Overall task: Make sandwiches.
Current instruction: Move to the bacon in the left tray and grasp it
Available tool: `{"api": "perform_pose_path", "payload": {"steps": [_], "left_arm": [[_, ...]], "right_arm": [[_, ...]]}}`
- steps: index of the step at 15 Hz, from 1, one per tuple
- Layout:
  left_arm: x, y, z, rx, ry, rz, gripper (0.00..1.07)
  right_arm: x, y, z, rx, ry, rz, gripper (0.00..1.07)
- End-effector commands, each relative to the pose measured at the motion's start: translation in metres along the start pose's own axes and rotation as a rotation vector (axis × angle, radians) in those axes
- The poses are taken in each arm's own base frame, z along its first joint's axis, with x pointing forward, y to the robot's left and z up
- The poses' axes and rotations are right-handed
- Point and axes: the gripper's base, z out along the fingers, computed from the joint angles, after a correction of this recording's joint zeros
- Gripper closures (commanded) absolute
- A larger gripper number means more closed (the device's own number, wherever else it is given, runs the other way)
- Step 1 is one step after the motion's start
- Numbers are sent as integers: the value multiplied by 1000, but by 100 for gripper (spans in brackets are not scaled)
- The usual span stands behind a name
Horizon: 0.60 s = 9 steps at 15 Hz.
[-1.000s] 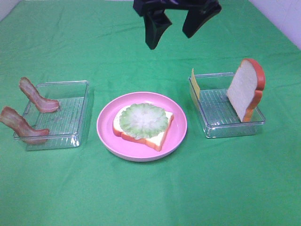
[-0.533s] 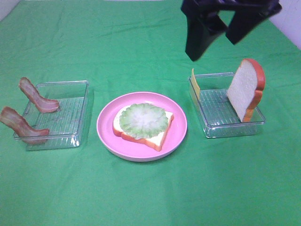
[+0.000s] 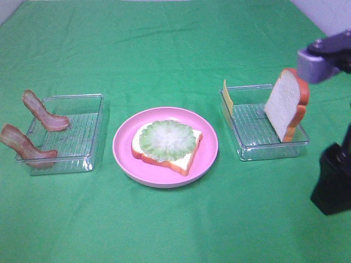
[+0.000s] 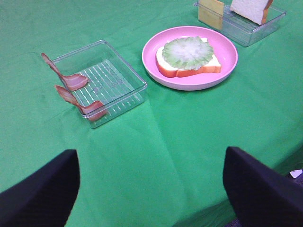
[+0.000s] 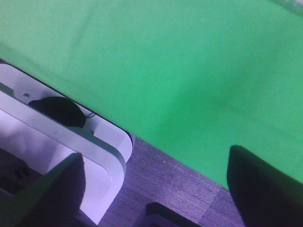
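Note:
A sandwich base, one white bread slice topped with a pale green lettuce disc, lies on the pink plate. Two bacon strips lean on the left clear tray. In the right clear tray a yellow cheese slice and a second bread slice stand upright. My left gripper is open and empty, pulled back off the table's near left side. My right gripper is open and empty over the table's edge; part of its dark body shows at the far right.
Green cloth covers the table. The right wrist view shows the cloth's edge, grey floor and a white base below it. The right arm's grey link hangs beside the upright bread.
My right arm has swung from above the table's far middle to the right edge and come down toward the front right, its jaws open throughout. Food and trays have not moved.

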Motion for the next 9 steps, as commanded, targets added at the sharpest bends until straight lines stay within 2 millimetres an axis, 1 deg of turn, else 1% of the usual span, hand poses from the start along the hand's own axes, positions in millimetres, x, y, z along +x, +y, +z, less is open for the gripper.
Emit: {"api": "perform_pose_path", "payload": {"steps": [1, 2, 3, 5, 6, 9], "left_arm": [[1, 0, -2, 1, -25, 4, 27], [1, 0, -2, 1, -25, 4, 27], [1, 0, -2, 1, -25, 4, 27], [1, 0, -2, 1, -25, 4, 27], [1, 0, -2, 1, -25, 4, 27], [1, 0, -2, 1, -26, 4, 27]], "right_arm": [[35, -2, 11, 6, -6, -29, 31], [48, -3, 11, 6, -29, -39, 31], [68, -3, 15, 4, -57, -61, 31], [90, -3, 14, 7, -135, -105, 31], [100, -2, 13, -2, -202, -116, 31], [128, 3, -4, -40, -441, -160, 31]]}}
